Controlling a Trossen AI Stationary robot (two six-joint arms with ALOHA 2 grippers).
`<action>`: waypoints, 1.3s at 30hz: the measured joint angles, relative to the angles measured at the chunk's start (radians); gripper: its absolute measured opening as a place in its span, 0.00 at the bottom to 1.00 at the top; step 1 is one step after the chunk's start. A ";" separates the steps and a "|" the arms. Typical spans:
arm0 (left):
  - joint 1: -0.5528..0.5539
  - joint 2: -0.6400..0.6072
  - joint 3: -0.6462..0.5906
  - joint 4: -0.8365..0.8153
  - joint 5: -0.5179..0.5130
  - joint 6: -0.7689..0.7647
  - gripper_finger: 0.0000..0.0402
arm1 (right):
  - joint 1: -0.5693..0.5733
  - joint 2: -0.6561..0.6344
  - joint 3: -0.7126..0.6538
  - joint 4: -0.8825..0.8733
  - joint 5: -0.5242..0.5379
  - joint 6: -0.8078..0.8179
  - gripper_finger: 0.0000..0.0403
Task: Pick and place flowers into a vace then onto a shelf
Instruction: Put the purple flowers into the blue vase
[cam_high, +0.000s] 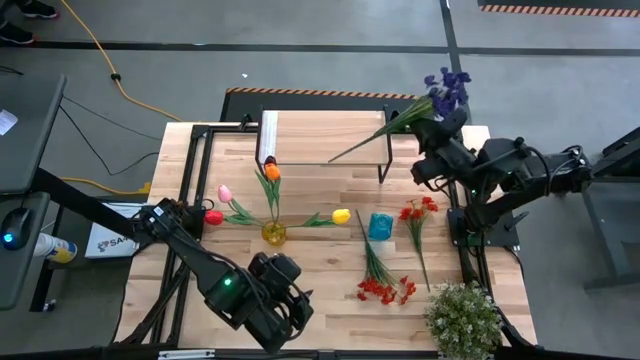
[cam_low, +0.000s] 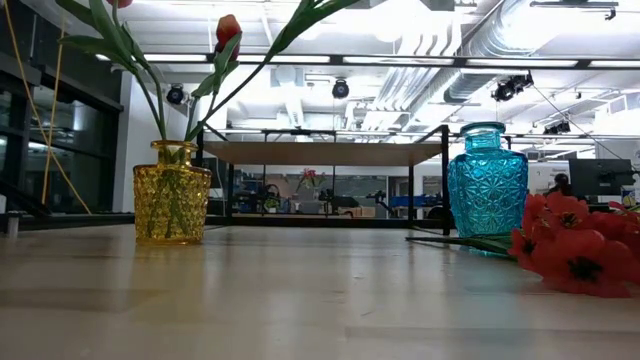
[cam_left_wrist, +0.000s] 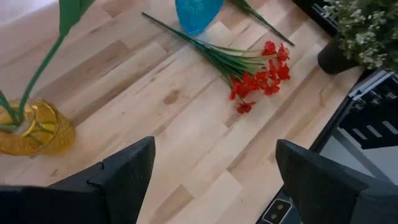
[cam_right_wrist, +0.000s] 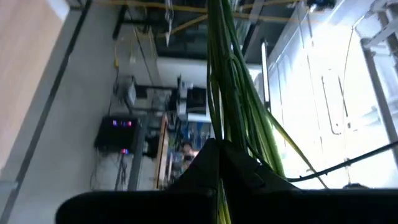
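Observation:
A yellow vase (cam_high: 273, 233) holds several tulips (cam_high: 271, 172), their stems in its mouth. It also shows in the low view as the yellow vase (cam_low: 172, 190), with a blue vase (cam_high: 380, 226) to its right. Two red sprays (cam_high: 380, 285) (cam_high: 418, 212) lie flat on the table. The shelf (cam_high: 325, 135) stands at the far side. My right gripper (cam_high: 438, 127) is shut on a purple spray (cam_high: 448, 88) beside the shelf's right end. My left gripper (cam_high: 297, 300) hangs open over the near edge, facing the red spray (cam_left_wrist: 258, 71). My right gripper pinches the purple spray's bundle of green stems (cam_right_wrist: 219, 134) between its two fingers, close below the blossoms. The fingers lie across the stems. The spray is lifted clear and lies slanted, with its long stem end (cam_high: 345, 153) reaching out above the shelf.
A bushy potted plant (cam_high: 463, 318) stands at the near right corner. Black frame rails (cam_high: 185, 170) run along the table's left and right sides. Bare wood lies between the yellow vase and the near edge.

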 joint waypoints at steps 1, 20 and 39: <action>0.001 -0.001 0.010 -0.003 -0.002 0.009 0.91 | -0.003 0.000 0.000 0.000 0.018 -0.005 0.00; 0.004 -0.005 0.206 -0.003 -0.302 0.097 0.91 | -0.004 0.001 0.000 -0.165 0.115 -0.044 0.00; 0.252 -0.038 0.229 0.231 -0.393 0.128 0.91 | 0.010 0.001 0.000 -0.263 -0.057 -0.056 0.00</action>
